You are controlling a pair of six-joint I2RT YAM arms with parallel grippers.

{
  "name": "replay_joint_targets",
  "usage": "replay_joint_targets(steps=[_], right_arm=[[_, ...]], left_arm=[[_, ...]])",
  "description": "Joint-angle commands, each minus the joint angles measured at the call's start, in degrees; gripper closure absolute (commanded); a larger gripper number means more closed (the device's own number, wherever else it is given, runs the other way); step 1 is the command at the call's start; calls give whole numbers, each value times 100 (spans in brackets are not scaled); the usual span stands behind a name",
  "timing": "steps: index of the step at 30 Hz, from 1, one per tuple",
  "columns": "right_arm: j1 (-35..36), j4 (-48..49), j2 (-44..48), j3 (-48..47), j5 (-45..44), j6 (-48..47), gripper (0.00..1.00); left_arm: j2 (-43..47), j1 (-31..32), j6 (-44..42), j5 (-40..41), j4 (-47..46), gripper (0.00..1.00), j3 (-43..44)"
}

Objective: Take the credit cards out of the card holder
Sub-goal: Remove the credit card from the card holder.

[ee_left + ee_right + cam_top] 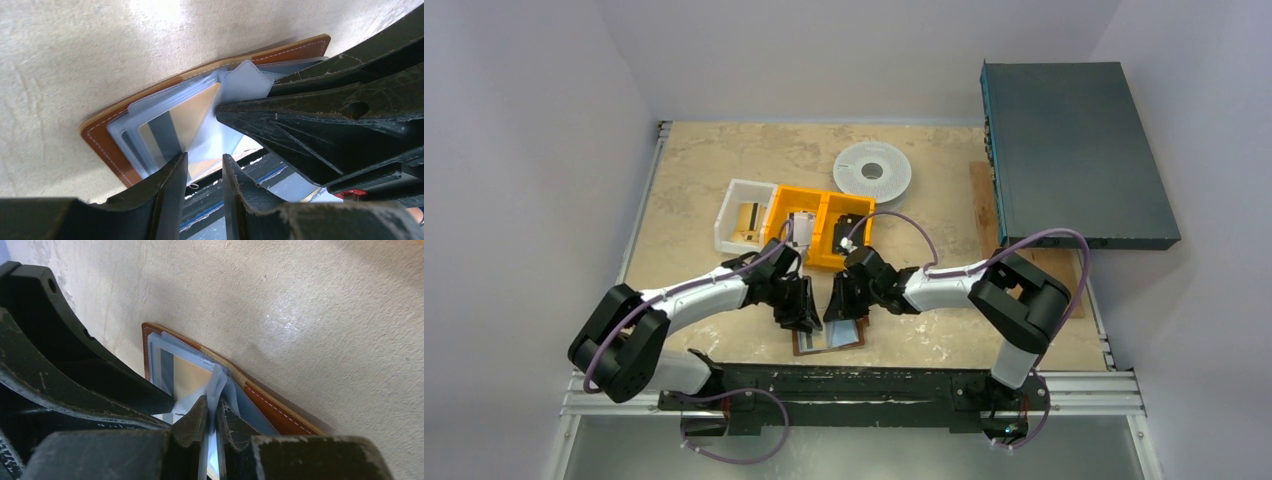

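jaws on the right arm are pinched nearly closed on a pale plastic sleeve (218,382) that stands up from the open card holder (829,338). jaws on the left arm stand a narrow gap apart at the near edge of another sleeve; i cannot tell whether they grip it. inside that sleeve sits a credit card (187,117), goldish-silver with a dark stripe. the card holder lies flat on the table (704,160), close to its near edge, between the two arms, with brown leather showing around the sleeves. just beyond it stand an orange bin (819,205) and a white bin (724,228); a pale spool (872,172) lies farther back.
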State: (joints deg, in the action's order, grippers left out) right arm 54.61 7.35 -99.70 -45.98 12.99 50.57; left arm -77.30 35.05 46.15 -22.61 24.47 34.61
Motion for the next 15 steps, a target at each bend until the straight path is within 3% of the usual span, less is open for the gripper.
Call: replay_joint_targets(steps=[1, 10, 15], right_arm=[[-142, 53, -166, 333, 101, 40, 93], [-326, 443, -218, 550, 343, 147, 93], [-344, 415, -6, 557, 269, 148, 77]], left_arm=[[-312, 138, 46, 298, -56, 69, 40], [-601, 432, 215, 518, -41, 75, 206], [-770, 505, 339, 570, -120, 84, 252]])
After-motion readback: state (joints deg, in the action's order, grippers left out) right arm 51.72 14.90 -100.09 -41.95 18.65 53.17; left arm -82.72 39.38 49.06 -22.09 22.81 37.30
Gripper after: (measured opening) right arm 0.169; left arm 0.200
